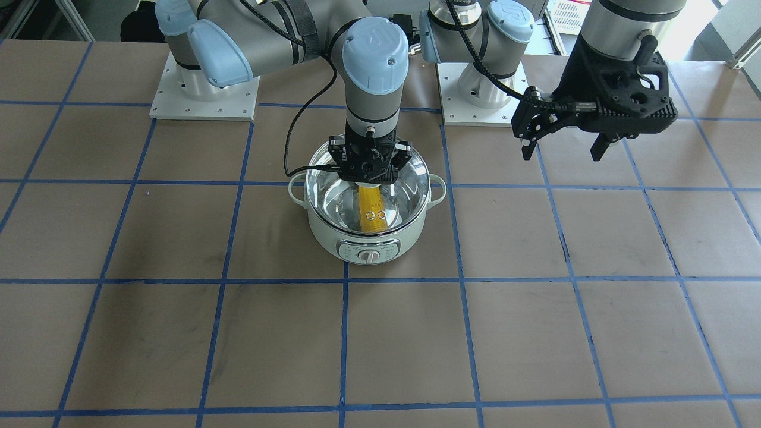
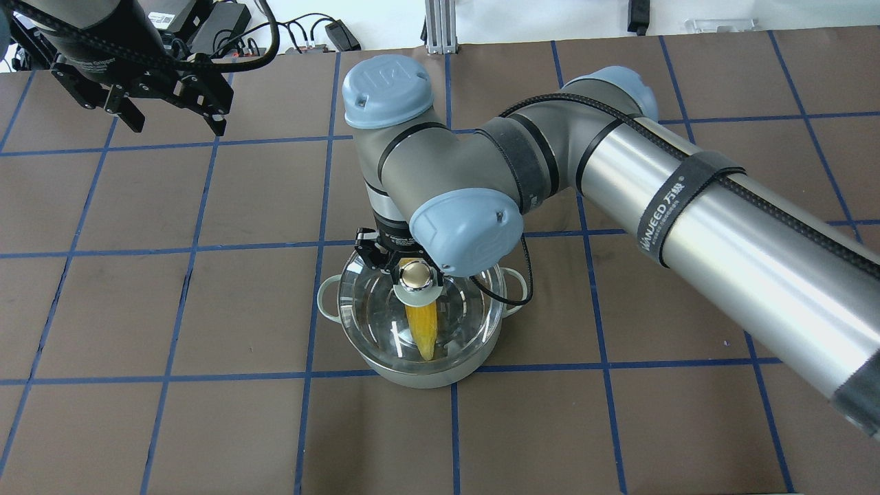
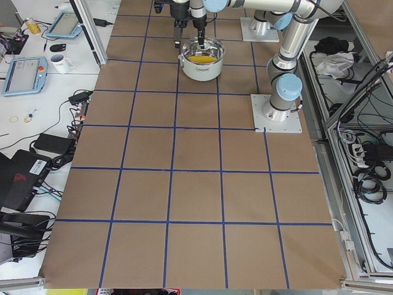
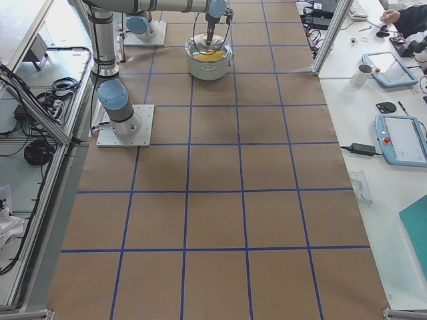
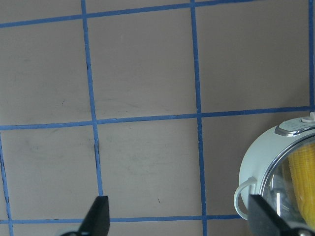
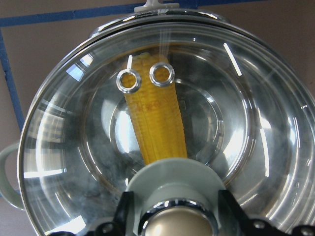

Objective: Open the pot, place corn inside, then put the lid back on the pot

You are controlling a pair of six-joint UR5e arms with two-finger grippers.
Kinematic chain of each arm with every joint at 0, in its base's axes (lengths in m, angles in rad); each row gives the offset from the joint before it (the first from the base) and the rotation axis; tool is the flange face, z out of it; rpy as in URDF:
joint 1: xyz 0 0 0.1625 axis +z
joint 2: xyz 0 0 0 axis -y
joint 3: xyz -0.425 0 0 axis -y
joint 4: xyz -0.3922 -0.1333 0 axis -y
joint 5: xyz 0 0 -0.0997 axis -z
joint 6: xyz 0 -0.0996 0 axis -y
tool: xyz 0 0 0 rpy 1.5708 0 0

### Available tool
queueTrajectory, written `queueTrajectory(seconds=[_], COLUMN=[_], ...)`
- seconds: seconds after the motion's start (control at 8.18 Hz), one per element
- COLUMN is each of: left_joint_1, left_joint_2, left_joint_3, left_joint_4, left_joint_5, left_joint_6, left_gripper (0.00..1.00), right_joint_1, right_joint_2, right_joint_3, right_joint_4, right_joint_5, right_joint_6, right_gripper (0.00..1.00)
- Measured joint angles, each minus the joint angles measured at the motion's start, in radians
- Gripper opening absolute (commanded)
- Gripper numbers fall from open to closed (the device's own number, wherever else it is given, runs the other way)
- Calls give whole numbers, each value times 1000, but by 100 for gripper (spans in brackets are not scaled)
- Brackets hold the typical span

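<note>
The pale mint-green pot point(image 1: 324, 238) stands in the middle of the table, near the robot. The yellow corn point(image 1: 372, 217) lies inside it. The clear glass lid point(image 1: 404, 193) sits on the pot's rim; its two vent holes show over the corn point(image 6: 157, 123) in the right wrist view. My right gripper point(image 1: 370, 175) is straight above the lid point(image 6: 236, 123), and its fingers point(image 6: 125, 211) are opening on either side of the gold-capped knob point(image 2: 419, 275). My left gripper point(image 1: 562, 148) hangs open and empty, high above the table off to the pot's side. The pot point(image 5: 251, 167) shows at its wrist view's right edge.
The table point(image 1: 178, 333) is brown paper with a blue tape grid. Both arm bases point(image 1: 205, 89) stand on white plates at the robot's side. The right arm's black cable point(image 1: 291, 148) loops down beside the pot. Benches with tablets and a mug point(image 4: 363, 73) lie beyond the table's edges.
</note>
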Motion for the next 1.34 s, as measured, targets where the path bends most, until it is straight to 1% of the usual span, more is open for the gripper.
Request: queueTrajectory(seconds=[0.49,0.73,0.98,1.34], left_joint_1=[0,0,0,1], left_joint_2=[0,0,0,1], left_joint_3=[0,0,0,2], left_joint_4=[0,0,0,-11], left_joint_5=[0,0,1,0], left_joint_6=[0,1,0,-1], left_gripper=[100,100,100,100], right_joint_1=[-1,-24,-113,-323], right_joint_2=[-14,-54,-155,-278], right_joint_3=[-1,-2,-2,-5], right_joint_4=[-15,-23,20,76], right_joint_5=[-9,-16,-26,-56], right_joint_6=[-7,-16,-96,-300], right_gripper=[100,100,100,100])
